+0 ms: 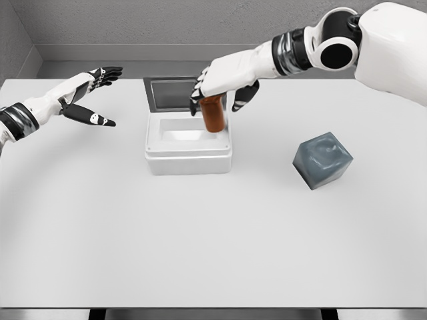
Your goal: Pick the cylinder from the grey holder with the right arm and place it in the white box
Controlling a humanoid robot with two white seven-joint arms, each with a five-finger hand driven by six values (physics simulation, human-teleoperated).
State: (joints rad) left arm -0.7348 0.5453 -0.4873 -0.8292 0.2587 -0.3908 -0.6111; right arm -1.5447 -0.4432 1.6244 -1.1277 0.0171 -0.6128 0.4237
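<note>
Cylinder (214,115), orange-brown and upright, was held in the right hand (220,83), whose black fingers (197,93) curled down around its top on the left side, thumb on the right. Its lower end hung within the open mouth of the white box (189,161), toward the box's right wall; whether it touched the floor of the box could not be told. The box sat near the middle of the white table (200,247), with its lid (172,93) standing open at the far side, showing a grey inner face. The grey holder (323,160), a cube-shaped block with a shallow recess in its top, stood well apart to the right of the box and slightly nearer. The right arm reached in from the upper right. The left hand (93,100) hovered above the far left of the table, fingers spread wide and holding nothing.
</note>
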